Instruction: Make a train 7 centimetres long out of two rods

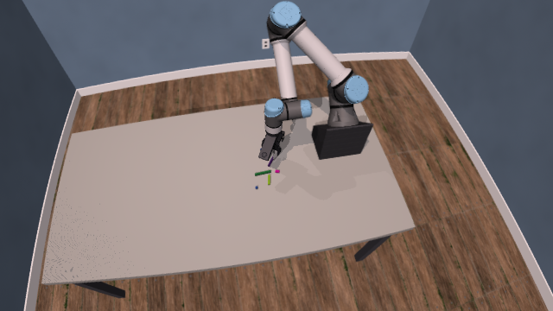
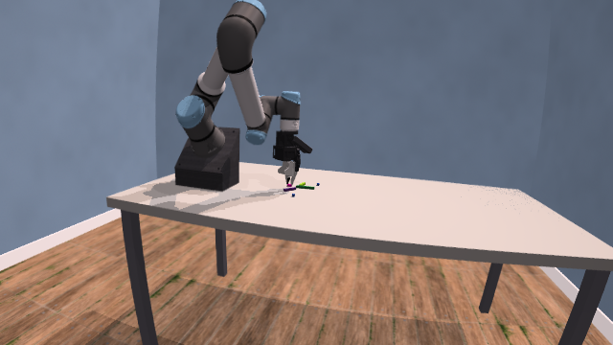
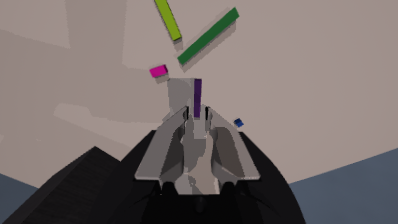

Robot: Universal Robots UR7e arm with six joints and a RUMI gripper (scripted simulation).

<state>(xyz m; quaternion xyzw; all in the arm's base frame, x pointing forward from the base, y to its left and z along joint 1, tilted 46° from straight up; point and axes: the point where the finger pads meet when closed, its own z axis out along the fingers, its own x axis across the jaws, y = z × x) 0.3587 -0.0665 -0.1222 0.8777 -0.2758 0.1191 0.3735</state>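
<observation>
The gripper [image 1: 273, 157] [image 2: 289, 180] [image 3: 197, 114] is a little open, its fingertips a narrow gap apart and empty, above the near end of the purple rod. The purple rod [image 1: 270, 161] [image 2: 289, 189] [image 3: 198, 92] lies flat on the table, in line with the gap. One blue rod [image 2: 293, 195] [image 3: 238, 122] lies to the right of the fingertips in the wrist view; the gripper hides it in the top view. Another blue rod [image 1: 257, 187] [image 2: 318, 184] lies beyond the lime rod [image 1: 269, 180] [image 2: 303, 184] [image 3: 169, 21]. No two rods form a train.
A magenta rod [image 1: 277, 171] [image 3: 158, 71] lies left of the purple rod's far end in the wrist view. A green rod [image 1: 263, 173] [image 2: 306, 187] [image 3: 209, 36] lies slantwise beyond it, close to the lime rod's end. The robot's black base [image 1: 343, 140] [image 2: 206, 165] stands on the table.
</observation>
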